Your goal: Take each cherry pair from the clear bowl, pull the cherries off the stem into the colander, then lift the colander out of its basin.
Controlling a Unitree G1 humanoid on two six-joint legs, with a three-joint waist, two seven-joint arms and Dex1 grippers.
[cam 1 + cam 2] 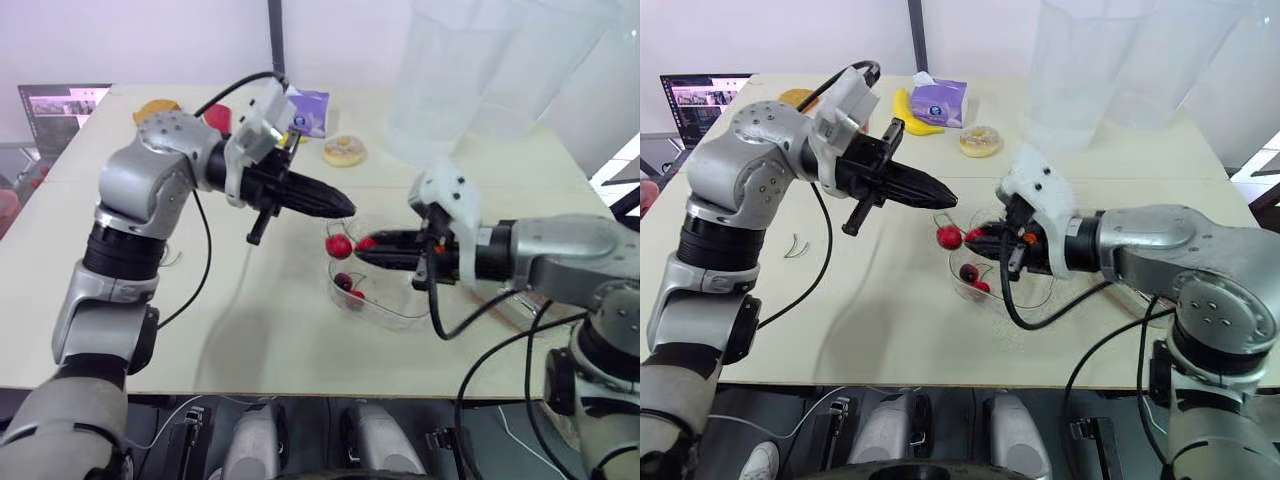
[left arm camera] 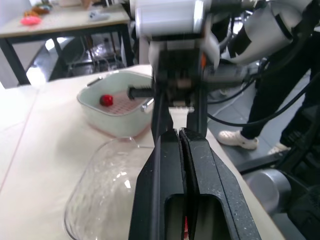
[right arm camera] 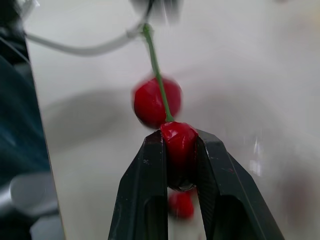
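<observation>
Right gripper (image 3: 179, 139) has its jaws clamped on one red cherry (image 3: 177, 145) of a pair, just over the clear bowl (image 1: 398, 305). From it a green stem (image 3: 156, 70) runs up to the left gripper (image 1: 346, 207), whose jaws are pressed together on the stem's top. The second cherry (image 1: 338, 245) hangs on that stem, at 9 o'clock from the held one. More cherries (image 1: 344, 282) lie in the bowl. Near the bowl on the tabletop (image 1: 250, 330), the colander (image 2: 125, 102) sits in its white basin (image 2: 97, 117) with a lone cherry (image 2: 106, 100) inside
</observation>
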